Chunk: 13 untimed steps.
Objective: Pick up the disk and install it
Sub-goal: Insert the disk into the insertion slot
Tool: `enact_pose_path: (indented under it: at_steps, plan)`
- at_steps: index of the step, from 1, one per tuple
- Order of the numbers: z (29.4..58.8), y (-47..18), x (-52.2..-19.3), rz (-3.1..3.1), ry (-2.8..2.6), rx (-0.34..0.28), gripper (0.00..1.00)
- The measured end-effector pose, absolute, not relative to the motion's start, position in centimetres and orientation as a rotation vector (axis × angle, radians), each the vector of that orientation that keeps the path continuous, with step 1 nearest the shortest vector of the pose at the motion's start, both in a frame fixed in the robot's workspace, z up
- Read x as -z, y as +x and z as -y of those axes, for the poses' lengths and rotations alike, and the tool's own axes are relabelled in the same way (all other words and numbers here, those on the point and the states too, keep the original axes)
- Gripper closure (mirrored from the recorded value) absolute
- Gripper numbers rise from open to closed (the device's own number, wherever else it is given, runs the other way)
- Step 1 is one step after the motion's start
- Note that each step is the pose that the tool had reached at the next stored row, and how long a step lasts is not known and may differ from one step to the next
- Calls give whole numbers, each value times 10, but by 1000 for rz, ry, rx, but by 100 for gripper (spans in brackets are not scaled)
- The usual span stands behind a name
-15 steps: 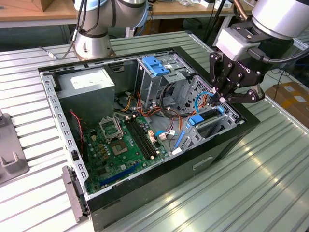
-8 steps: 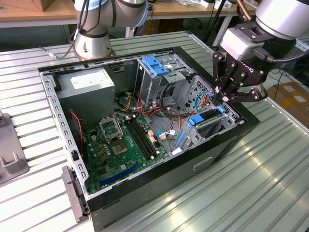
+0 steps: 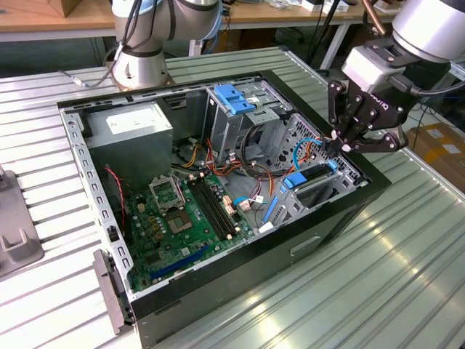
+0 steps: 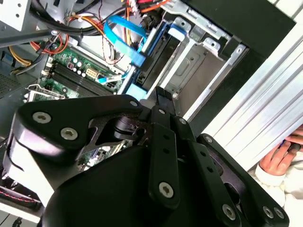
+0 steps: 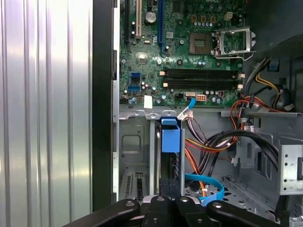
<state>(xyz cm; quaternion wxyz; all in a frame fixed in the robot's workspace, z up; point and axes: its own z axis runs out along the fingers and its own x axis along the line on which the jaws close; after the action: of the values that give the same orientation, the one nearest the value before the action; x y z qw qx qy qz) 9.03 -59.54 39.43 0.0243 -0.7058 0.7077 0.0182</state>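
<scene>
One gripper [image 3: 340, 142] hung over the case's [image 3: 240, 291] corner at the exterior view's right, jaws drawn together. Whether they pinched anything could not be told, since the linkage covered the tips in both wrist views. The disk [image 5: 169, 156] stood on edge in the bay [image 5: 130, 142] directly beneath, blue tab uppermost, and looked partly seated.

Recommended practice for this step:
- Keep the disk square to the bay walls so both rails run true.
- Press along the slot only. Side load would likely jam a rail.
- Hold clear of the blue cable [image 5: 208, 184] looped just beside the bay.

The bay floor and the disk's lower end were hidden, so seating depth could not be confirmed. Beyond the bay lay the board [image 5: 189, 61]. A person's hand [image 4: 284, 158] was cut off at the table [image 3: 349, 291] edge.
</scene>
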Motion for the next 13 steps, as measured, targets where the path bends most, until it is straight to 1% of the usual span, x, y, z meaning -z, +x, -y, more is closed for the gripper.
enact_pose_path:
  at_steps: [13]
  plan:
    - [595, 119, -391, -2184, -2192, -60, 90]
